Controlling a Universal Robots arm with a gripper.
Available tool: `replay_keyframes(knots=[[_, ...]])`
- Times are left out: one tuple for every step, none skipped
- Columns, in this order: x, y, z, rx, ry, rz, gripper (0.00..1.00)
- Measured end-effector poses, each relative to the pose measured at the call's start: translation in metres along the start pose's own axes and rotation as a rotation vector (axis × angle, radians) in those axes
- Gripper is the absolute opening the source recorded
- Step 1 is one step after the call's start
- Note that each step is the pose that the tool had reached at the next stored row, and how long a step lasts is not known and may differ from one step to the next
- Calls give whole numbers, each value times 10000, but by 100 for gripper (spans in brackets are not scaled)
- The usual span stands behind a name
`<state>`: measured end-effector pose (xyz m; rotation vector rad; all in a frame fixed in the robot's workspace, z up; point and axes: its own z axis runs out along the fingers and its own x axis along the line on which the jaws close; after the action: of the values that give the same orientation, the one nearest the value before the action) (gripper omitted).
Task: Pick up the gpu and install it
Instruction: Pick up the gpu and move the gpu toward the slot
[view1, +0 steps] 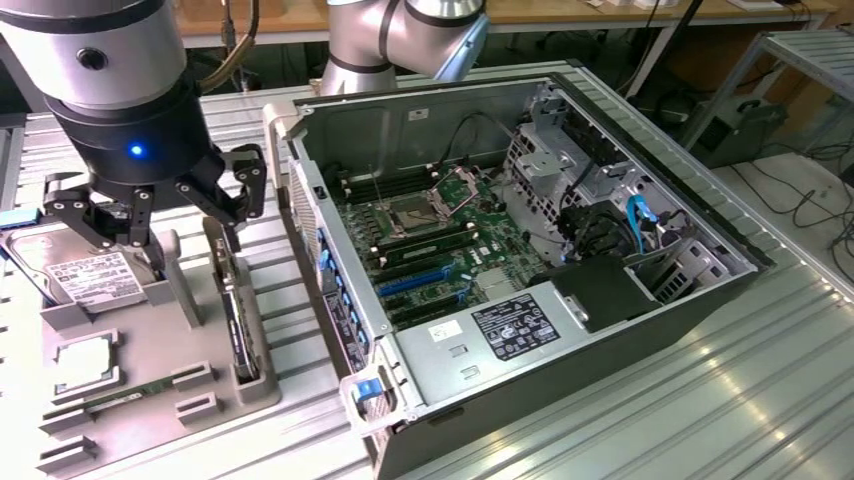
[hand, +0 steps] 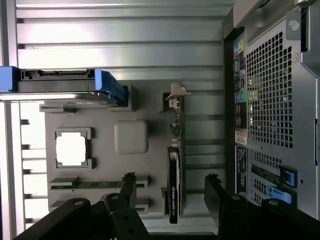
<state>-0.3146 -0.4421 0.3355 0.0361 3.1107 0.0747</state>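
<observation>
The black claw (view1: 180, 235) hangs open above the thin black gpu card (hand: 173, 185) — edge-up in the grey tray (view1: 200, 400), lower left of the exterior view — its long axis between the jaws.

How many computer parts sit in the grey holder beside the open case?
4: hard drive at the holder's far end; square processor and memory stick nearer the camera; graphics card on edge nearest the case. The end effector may hide others.
</observation>
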Motion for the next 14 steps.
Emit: replay_keyframes(knots=[[1, -1, 14, -1, 1, 0, 66], [1, -1, 27, -3, 0, 0, 66], [1, -2, 44, -3, 0, 0, 66], [2, -3, 58, -4, 1, 1, 66], [2, -3, 71, -6, 1, 1, 66], [3, -4, 84, -8, 1, 1, 66], [3, -5, 98, -11, 1, 0, 66], [4, -6, 114, -14, 2, 1, 66], [4, -6, 128, -17, 1, 1, 66], [4, -7, 143, -19, 1, 1, 66], [5, -8, 156, -20, 1, 1, 66], [5, -8, 171, -23, 1, 1, 66], [6, -9, 185, -25, 1, 1, 66], [6, -10, 198, -26, 1, 1, 66]])
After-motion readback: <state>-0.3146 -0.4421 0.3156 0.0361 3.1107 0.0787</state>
